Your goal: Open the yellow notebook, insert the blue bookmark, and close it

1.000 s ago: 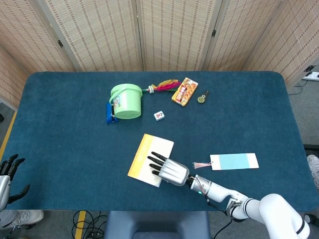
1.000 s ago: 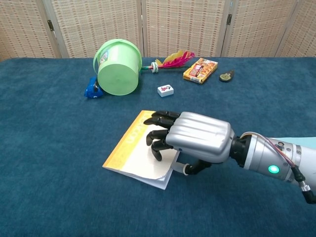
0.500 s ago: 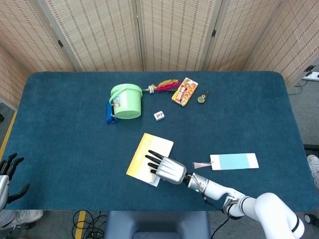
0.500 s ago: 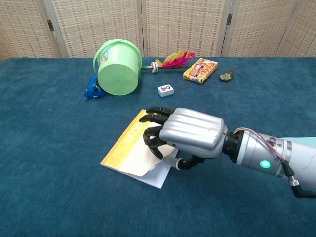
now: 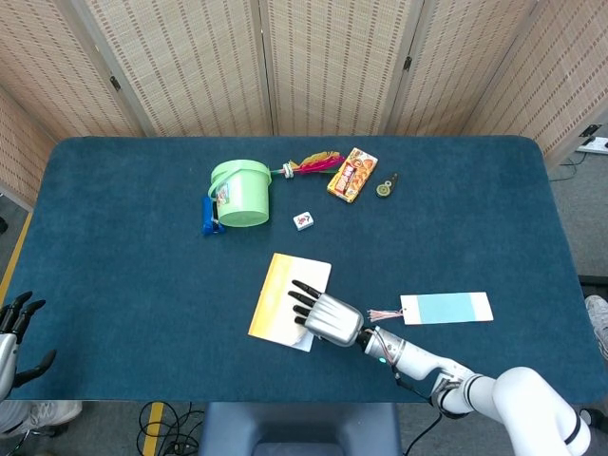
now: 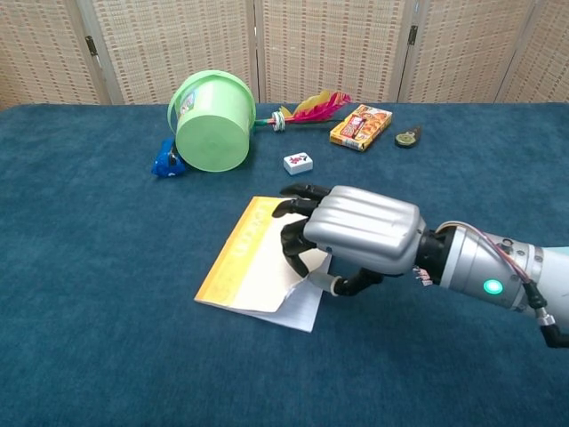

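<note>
One right hand (image 6: 356, 233) lies palm-down, pinching the yellow notebook (image 6: 253, 258) cover's lifted corner between thumb and fingers.

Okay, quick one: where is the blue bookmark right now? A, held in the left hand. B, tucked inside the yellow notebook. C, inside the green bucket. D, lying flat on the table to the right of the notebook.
D: the blue bookmark lies flat on the table, right of the yellow notebook under the right hand.
</note>
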`<action>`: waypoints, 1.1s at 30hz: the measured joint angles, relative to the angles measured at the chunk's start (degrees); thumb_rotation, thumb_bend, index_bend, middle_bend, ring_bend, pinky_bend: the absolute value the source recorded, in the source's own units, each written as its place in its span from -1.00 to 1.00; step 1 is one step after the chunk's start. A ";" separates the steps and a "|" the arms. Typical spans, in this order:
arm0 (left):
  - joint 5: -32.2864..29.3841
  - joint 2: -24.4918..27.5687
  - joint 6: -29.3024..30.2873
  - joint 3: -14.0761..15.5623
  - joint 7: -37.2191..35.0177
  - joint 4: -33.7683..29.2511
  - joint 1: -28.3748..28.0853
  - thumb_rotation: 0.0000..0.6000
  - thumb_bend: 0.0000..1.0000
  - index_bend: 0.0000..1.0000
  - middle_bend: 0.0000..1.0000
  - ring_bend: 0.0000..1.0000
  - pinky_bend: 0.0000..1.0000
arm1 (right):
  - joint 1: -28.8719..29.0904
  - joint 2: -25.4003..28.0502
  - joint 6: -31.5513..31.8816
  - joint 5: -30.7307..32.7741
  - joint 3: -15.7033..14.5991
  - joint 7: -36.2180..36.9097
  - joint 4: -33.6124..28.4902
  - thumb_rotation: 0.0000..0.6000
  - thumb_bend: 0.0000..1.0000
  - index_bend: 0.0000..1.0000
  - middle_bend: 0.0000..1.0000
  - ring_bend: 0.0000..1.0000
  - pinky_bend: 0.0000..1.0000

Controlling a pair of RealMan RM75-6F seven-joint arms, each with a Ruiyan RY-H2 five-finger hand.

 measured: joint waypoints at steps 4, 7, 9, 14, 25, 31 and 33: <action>0.33 -0.15 0.10 0.07 -0.36 0.14 0.01 1.00 -0.42 -0.62 -0.79 -0.67 -0.55 | -1.10 2.49 0.74 0.25 -0.61 -0.49 -1.49 1.00 -0.11 0.47 -0.17 -0.70 -0.93; 0.60 -0.24 0.18 0.13 -0.52 0.14 -0.01 1.00 -0.42 -0.62 -0.79 -0.67 -0.55 | -2.22 4.97 1.59 0.33 -1.27 -1.28 -3.37 1.00 -0.11 0.47 -0.16 -0.70 -0.93; 0.88 -0.27 0.29 0.17 -0.65 0.09 -0.02 1.00 -0.42 -0.62 -0.79 -0.66 -0.55 | -3.10 6.97 2.37 0.34 -1.75 -2.05 -5.03 1.00 -0.11 0.47 -0.16 -0.70 -0.93; 1.53 -0.14 0.69 0.22 -0.88 -0.28 -0.03 1.00 -0.41 -0.62 -0.79 -0.67 -0.55 | -5.01 12.65 4.50 -0.10 -2.99 -4.11 -9.60 1.00 -0.11 0.48 -0.15 -0.70 -0.93; 2.62 0.25 1.02 0.97 -0.63 -1.92 0.26 1.00 -0.41 -0.62 -0.79 -0.67 -0.55 | -3.95 22.87 8.00 -5.77 -3.20 -8.98 -20.11 1.00 -0.11 0.50 -0.13 -0.70 -0.93; 2.89 0.80 0.65 1.72 -0.64 -2.81 0.56 1.00 -0.42 -0.63 -0.80 -0.67 -0.55 | 0.54 23.29 5.56 -9.02 -1.66 -9.76 -22.03 1.00 -0.12 0.51 -0.13 -0.70 -0.93; 3.01 1.18 0.41 2.14 -0.94 -3.28 0.72 1.00 -0.42 -0.63 -0.81 -0.67 -0.55 | 2.36 22.77 4.29 -10.31 -1.20 -9.76 -22.24 1.00 -0.13 0.51 -0.13 -0.70 -0.93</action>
